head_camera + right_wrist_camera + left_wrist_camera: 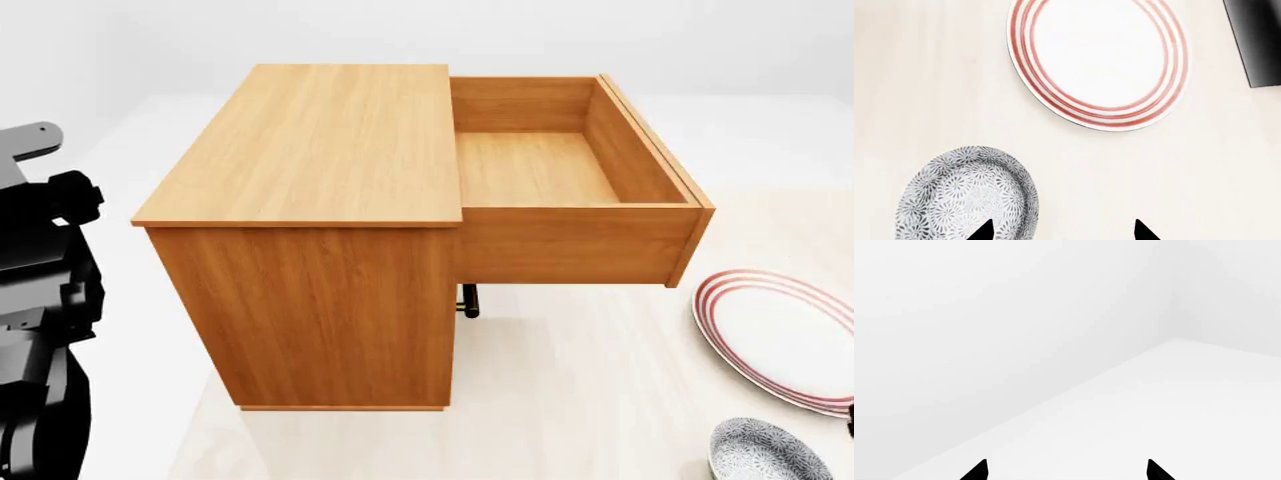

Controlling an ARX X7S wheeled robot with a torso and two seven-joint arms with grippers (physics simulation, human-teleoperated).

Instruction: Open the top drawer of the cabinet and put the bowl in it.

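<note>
The orange-brown cabinet (320, 200) stands in the middle of the head view. Its top drawer (574, 170) is pulled far out to the right and its wooden box interior is empty. The speckled bowl (767, 452) sits on the pale surface at the lower right, below the plate. In the right wrist view the bowl (967, 192) lies under one black fingertip of my right gripper (1061, 232), which is open and above it, holding nothing. My left gripper (1067, 472) is open and empty, facing a bare white wall and floor.
A flat white plate with red rings (787, 335) lies right of the cabinet, also in the right wrist view (1101, 62). A black block (1254, 40) shows beside it. A dark handle end (469, 300) shows under the open drawer. My left arm (40, 300) is at the left edge.
</note>
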